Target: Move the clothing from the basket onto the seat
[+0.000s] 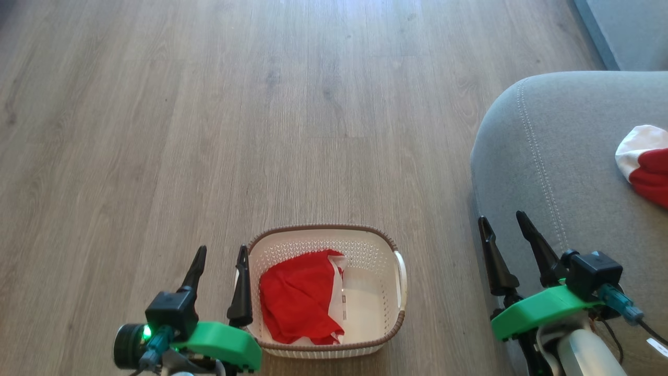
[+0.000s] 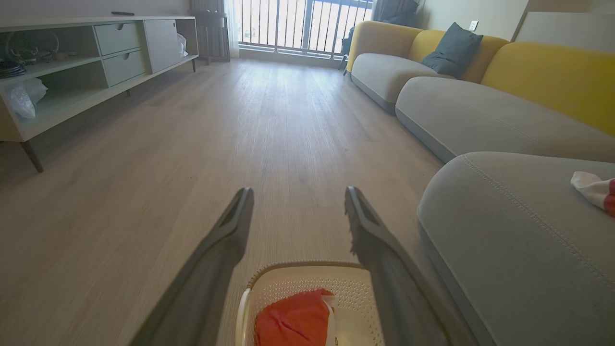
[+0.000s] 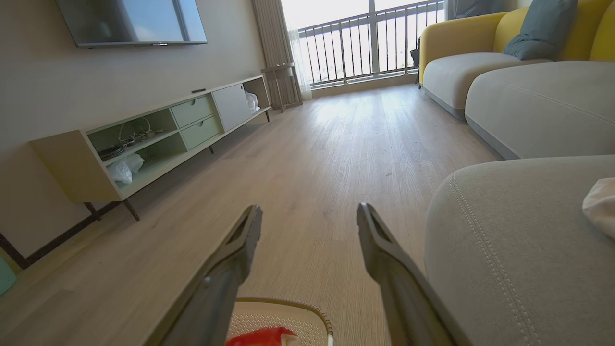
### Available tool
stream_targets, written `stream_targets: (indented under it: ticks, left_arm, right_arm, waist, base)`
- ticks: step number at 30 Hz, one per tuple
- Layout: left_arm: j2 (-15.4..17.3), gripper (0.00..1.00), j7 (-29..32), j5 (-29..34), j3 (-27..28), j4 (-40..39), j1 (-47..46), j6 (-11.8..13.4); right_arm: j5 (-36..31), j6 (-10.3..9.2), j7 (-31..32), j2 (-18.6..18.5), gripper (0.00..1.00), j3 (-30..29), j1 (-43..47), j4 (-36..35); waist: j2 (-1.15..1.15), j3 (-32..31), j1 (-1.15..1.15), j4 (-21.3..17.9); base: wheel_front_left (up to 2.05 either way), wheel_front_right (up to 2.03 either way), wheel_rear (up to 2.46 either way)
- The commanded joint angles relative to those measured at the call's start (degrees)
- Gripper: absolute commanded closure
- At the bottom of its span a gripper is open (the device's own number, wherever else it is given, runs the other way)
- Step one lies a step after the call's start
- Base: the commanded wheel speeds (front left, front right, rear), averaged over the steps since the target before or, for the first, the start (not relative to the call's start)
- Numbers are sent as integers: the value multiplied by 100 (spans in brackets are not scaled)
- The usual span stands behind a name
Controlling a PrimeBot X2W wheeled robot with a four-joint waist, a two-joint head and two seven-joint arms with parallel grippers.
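A cream perforated basket with a brown rim stands on the wood floor and holds one crumpled red garment with a white panel. The same basket and its red clothing sit low in the left wrist view. A second red-and-white garment lies on the grey seat at the right edge. My left gripper hangs open just left of the basket, empty. My right gripper is open and empty over the seat's front corner. The right wrist view catches the basket's rim.
A long yellow-backed grey sofa with a dark cushion runs along the right. A pale TV cabinet on thin legs lines the left wall under a wall screen. Open wood floor stretches ahead to a railed window.
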Motion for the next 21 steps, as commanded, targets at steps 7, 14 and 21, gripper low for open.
stream_targets:
  ticks: [7,14,21]
  left_arm:
    - [-9,0,-31,56,198,-179,-219,9]
    - [-9,0,-31,23,178,-188,-223,27]
    - [-9,0,-31,15,142,-156,-225,24]
  right_arm:
    - [-53,40,-38,5,0,105,-187,-176]
    - [-44,40,-38,-4,0,101,-200,-187]
    - [-63,40,-38,-32,0,120,-210,-158]
  waist:
    - [0,-9,0,-23]
    - [0,25,0,-80]
    - [0,128,0,-141]
  base:
    - [0,0,0]
    - [0,0,0]
    - [0,0,0]
